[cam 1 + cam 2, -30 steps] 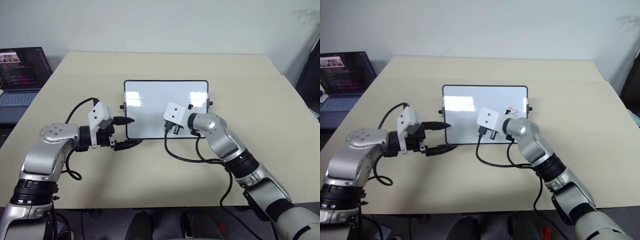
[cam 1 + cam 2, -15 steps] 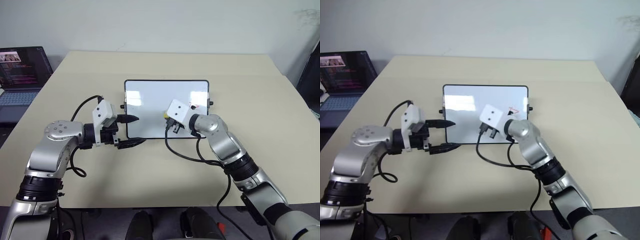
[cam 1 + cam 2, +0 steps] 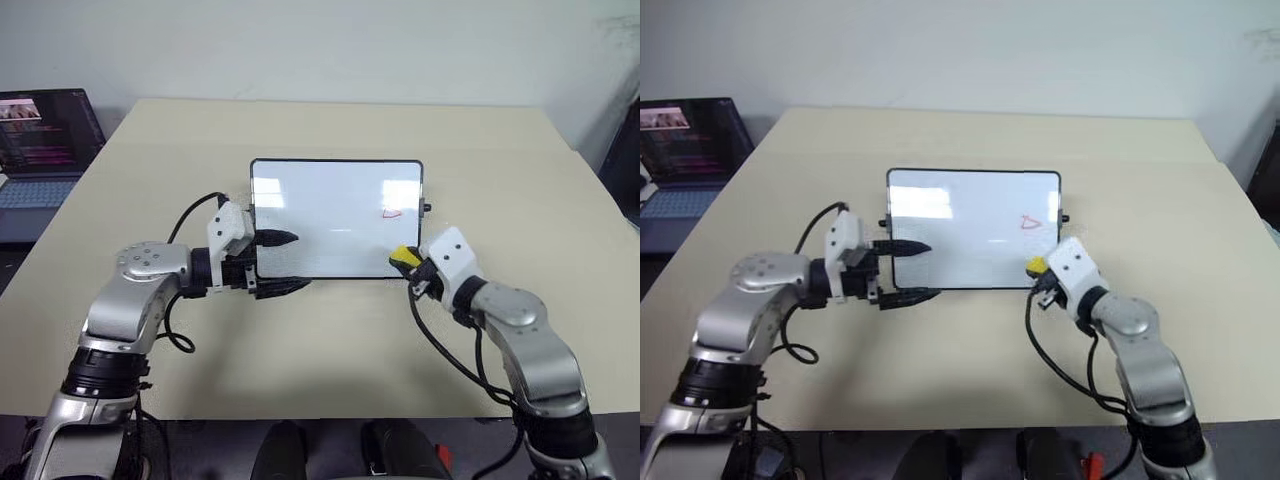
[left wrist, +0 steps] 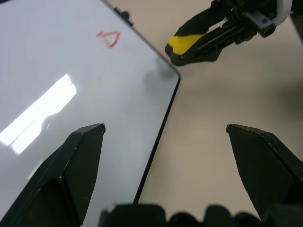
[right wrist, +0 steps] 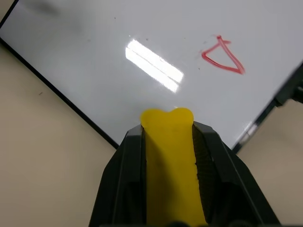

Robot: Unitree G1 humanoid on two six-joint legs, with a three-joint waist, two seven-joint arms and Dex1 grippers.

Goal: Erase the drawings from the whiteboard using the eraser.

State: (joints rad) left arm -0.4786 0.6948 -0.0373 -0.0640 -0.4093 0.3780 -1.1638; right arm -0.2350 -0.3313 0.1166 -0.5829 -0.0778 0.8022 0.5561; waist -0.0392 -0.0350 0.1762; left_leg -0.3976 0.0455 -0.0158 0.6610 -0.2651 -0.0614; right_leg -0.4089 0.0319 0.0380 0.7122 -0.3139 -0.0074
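The whiteboard (image 3: pixel 335 215) lies flat in the middle of the table. One of the drawings, a small red triangle (image 3: pixel 393 212), sits near its right edge. My right gripper (image 3: pixel 405 260) is shut on the yellow eraser (image 3: pixel 403 256) and hovers at the board's near right corner, just short of the triangle (image 5: pixel 223 57). My left gripper (image 3: pixel 290 263) stands open at the board's near left corner, one finger over the white surface and the other off the near edge. The left wrist view shows the eraser (image 4: pixel 184 43) beyond that corner.
An open laptop (image 3: pixel 40 150) stands off the table's far left. Black cables loop on the tabletop beside each forearm. Bare tan table (image 3: pixel 330 350) lies in front of the board and to its right.
My right gripper, with the eraser, has drawn back off the board's middle to the near right corner, uncovering the red triangle. My left gripper has slid a little to the right.
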